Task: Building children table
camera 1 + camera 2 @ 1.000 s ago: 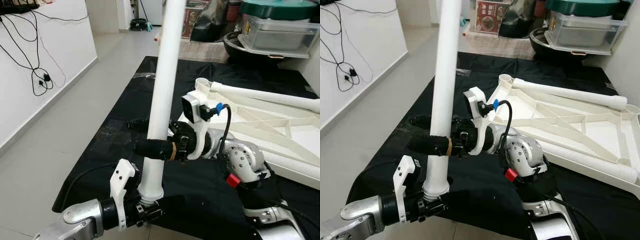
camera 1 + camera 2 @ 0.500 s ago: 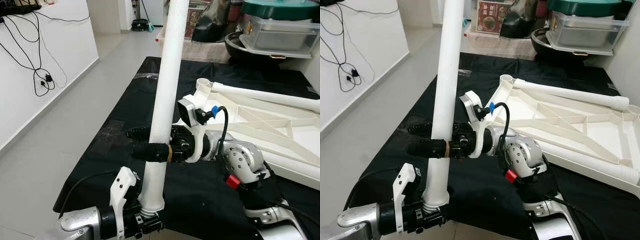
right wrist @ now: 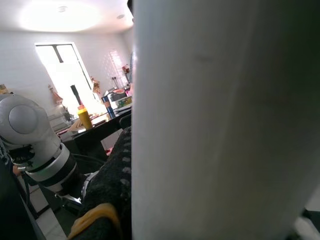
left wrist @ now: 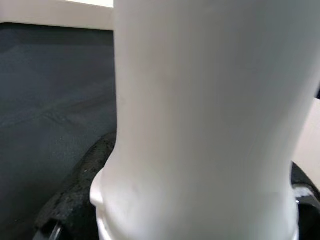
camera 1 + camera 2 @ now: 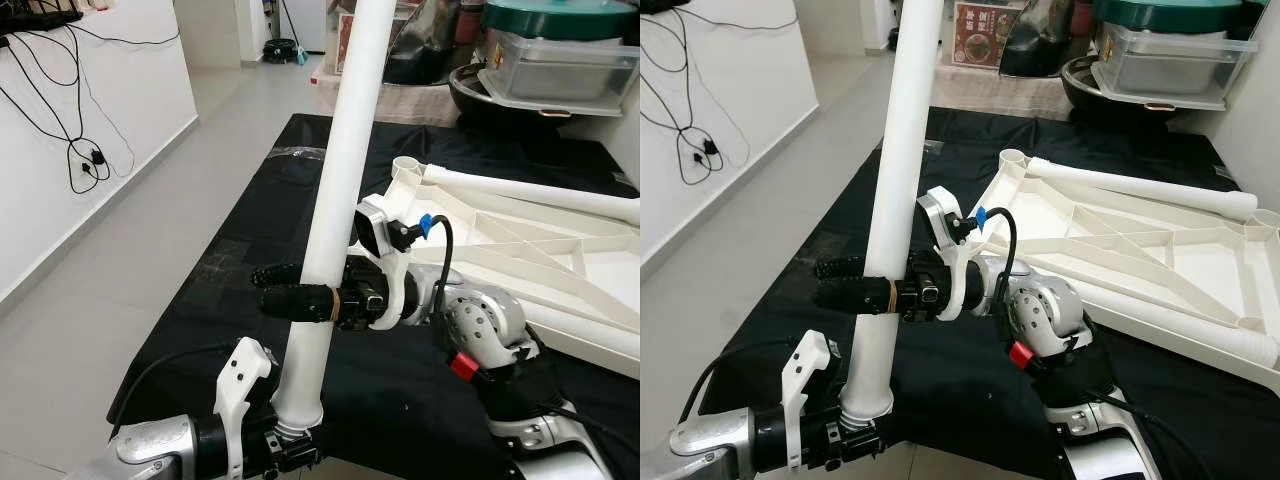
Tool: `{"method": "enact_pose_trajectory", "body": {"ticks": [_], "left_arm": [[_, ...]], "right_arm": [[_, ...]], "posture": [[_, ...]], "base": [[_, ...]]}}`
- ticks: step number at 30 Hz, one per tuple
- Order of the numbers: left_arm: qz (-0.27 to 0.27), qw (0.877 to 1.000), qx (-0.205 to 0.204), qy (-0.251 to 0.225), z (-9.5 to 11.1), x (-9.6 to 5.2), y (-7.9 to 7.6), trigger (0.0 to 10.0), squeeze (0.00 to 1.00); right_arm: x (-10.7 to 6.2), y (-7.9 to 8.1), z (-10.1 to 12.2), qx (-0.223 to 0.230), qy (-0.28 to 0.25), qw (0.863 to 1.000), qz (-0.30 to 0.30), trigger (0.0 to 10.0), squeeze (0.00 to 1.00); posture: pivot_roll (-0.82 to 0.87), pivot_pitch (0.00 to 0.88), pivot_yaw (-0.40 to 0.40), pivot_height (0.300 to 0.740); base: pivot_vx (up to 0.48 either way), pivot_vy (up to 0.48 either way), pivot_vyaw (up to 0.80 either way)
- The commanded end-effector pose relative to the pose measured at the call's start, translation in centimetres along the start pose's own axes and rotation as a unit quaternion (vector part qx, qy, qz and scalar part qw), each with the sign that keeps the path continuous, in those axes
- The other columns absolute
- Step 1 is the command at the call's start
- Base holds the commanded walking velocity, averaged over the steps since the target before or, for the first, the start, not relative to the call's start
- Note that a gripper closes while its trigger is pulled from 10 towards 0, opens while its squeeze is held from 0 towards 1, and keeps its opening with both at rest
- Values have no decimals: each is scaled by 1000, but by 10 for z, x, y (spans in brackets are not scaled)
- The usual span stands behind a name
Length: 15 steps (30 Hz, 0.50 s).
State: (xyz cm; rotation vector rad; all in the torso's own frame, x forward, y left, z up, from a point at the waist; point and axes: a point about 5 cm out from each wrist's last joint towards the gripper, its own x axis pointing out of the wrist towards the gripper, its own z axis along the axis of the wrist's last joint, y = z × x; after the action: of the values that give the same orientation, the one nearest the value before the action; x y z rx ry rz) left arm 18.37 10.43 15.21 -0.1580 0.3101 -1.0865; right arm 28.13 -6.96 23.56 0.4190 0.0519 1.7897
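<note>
Upright, table leg [image 5: 338, 170] between right claw [image 5: 285, 290] fingers

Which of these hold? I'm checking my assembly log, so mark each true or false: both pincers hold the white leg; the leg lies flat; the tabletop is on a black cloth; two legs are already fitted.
1. Both pincers hold the white leg: true; the left pincer grips its lower end, the right pincer its middle.
2. The leg lies flat: false, it stands nearly upright.
3. The tabletop rests on a black cloth: true.
4. Two legs are fitted: true.
</note>
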Motion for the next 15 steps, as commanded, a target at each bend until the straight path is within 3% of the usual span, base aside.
{"method": "enact_pose_trajectory", "body": {"ticks": [1,3,4,13,14,15], "left_arm": [[-12,1000,-16,21,-7,2,-3,10000,494],[-13,1000,-15,22,-7,2,-3,10000,494],[-11,1000,-14,18,-7,2,-3,10000,1000],[23,1000,-6,14,-8,0,5,10000,1000],[28,1000,-4,13,-7,0,7,10000,0],[32,999,-1,10,-5,-1,9,10000,0]], "right_arm": [[4,3,2,-10,-1,1000,16,0,0],[4,3,2,-10,-1,1000,16,0,0],[4,3,2,-10,-2,1000,16,0,0],[3,2,5,-13,-5,1000,15,0,0],[2,1,6,-16,-6,1000,10,0,0],[0,-1,9,-19,-9,1000,3,0,0]], "posture": [[87,83,13,740],[87,83,13,740],[85,83,13,740],[84,84,13,740],[86,86,14,740],[87,85,13,740]], "base": [[0,0,0],[0,0,0],[0,0,0],[0,0,0],[0,0,0],[0,0,0]]}}
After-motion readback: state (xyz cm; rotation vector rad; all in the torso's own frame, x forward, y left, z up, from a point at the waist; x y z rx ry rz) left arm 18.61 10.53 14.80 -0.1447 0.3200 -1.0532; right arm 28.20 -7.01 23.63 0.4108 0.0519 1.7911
